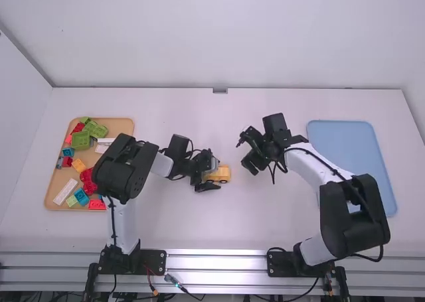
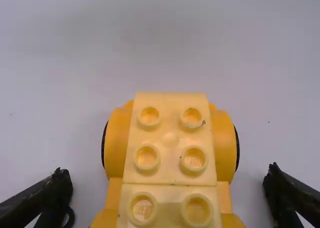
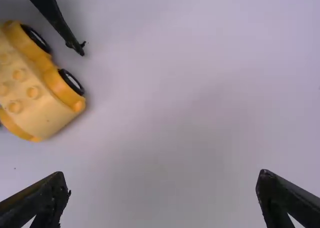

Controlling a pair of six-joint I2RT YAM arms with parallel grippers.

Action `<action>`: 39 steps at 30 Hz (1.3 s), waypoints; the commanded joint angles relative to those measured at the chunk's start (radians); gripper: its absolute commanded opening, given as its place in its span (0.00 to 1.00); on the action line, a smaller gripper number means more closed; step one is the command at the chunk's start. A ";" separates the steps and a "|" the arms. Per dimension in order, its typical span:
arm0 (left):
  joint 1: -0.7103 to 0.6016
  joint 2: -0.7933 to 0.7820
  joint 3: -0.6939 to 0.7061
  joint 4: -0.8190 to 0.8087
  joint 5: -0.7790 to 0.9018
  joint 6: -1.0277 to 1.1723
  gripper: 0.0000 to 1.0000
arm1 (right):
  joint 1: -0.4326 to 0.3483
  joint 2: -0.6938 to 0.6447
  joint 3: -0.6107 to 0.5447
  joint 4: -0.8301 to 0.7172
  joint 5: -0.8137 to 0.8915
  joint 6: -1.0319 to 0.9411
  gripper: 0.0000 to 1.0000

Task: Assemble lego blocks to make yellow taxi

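Bright, diffuse, fairly even light on white table (image 1: 199, 229). Pale glare streaks along metal rail (image 1: 219, 262) behind left gripper (image 1: 214, 175) and right gripper (image 1: 244, 154). Left wrist view: faint, broad shade beyond fingertips. Right wrist view: soft-edged shadow between and beyond fingertips.

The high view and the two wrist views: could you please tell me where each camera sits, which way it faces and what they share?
High view: above and behind the arms, facing forward and down onto the table; both arms show.
Left wrist view: on the left arm's wrist, facing the yellow car's studded top; its own open hand shows.
Right wrist view: on the right wrist, facing the table beside the car; its own open hand shows.
Shared: all three see the car.
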 commanded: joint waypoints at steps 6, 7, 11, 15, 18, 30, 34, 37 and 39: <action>0.010 -0.069 -0.006 -0.097 -0.128 -0.037 0.99 | 0.000 -0.010 0.009 -0.005 0.019 0.022 0.99; 0.010 -0.081 -0.006 -0.111 -0.143 -0.037 0.99 | 0.002 -0.010 0.009 -0.005 0.019 0.022 0.99; 0.011 -0.161 -0.006 -0.197 -0.191 -0.037 0.99 | 0.006 -0.010 0.009 -0.006 0.020 0.022 0.99; 0.037 -0.254 -0.006 -0.275 -0.211 -0.036 0.99 | 0.005 -0.010 0.009 -0.006 0.020 0.022 0.99; 0.071 -0.337 -0.006 -0.348 -0.209 -0.037 0.99 | 0.008 -0.010 0.009 -0.006 0.021 0.022 0.99; 0.319 -0.648 -0.006 -0.567 -0.532 -0.420 0.99 | -0.002 -0.010 0.009 0.004 0.020 0.022 0.99; 0.439 -0.705 -0.006 -0.486 -0.851 -0.831 0.99 | -0.002 -0.010 0.009 0.028 0.020 0.022 0.99; 0.496 -0.705 -0.006 -0.488 -1.049 -0.982 0.99 | 0.008 -0.010 0.009 0.036 0.021 0.022 0.99; 0.527 -0.702 -0.006 -0.507 -1.088 -1.002 0.99 | 0.008 -0.010 0.009 0.041 0.024 0.023 0.99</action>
